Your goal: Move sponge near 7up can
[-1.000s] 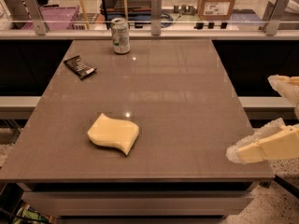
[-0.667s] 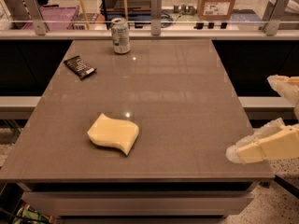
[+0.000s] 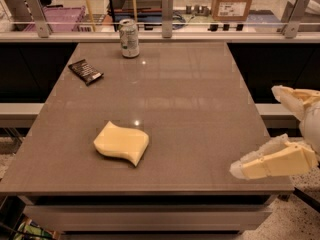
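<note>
- Only the gripper has moved since the earlier frames, slightly down and in over the table: the sponge and the can both sit where they were.
- The grey table (image 3: 200, 109) carries every item, and the arm comes in over its front right corner.
- The gripper (image 3: 255, 130) hangs by the right edge near that corner, its two pale fingers spread wide with nothing between them. It is well apart from the sponge.
- The sponge (image 3: 121, 144) lies flat toward the front edge, left of the middle. Being thick, soft foam, it would likely squash under a pinch. A shallow grip or one across its wavy edges could let it twist or slip out on the way.
- The 7up can (image 3: 129, 38) stands upright at the far edge, left of the middle and well apart from the sponge. It looks light and tall for its base, so a sponge set down too close or pushed in low could tip it or shove it against the rail behind.
- The black snack packet (image 3: 85, 71) lies near the left edge, short of the can. A path that drifts left could drag it along.
</note>
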`<state>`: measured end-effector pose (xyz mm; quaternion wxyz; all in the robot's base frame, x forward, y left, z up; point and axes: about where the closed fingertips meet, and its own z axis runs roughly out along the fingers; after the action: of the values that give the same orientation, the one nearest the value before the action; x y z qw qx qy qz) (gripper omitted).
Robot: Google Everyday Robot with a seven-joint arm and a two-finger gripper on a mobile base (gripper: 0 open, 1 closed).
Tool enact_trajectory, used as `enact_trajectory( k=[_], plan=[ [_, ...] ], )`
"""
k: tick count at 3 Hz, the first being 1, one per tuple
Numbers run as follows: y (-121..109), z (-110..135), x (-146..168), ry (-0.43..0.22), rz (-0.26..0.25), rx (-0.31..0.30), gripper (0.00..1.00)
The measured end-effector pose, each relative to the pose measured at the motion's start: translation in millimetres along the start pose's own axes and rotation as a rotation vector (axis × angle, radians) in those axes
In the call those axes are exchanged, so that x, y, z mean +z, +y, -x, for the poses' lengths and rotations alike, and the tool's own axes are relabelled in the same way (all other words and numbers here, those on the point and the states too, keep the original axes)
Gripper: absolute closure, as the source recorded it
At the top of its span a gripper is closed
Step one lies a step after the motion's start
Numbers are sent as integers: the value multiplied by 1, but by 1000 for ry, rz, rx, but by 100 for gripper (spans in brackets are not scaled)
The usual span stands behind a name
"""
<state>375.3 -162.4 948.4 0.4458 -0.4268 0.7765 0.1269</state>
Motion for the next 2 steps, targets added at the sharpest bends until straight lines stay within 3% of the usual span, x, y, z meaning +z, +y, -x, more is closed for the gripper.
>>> enact_trajectory(
  k=[1,2],
  plan=[
    [15,-1,18,-80,32,-19,0],
    [48,0,56,-179,56,-37,0]
  ],
)
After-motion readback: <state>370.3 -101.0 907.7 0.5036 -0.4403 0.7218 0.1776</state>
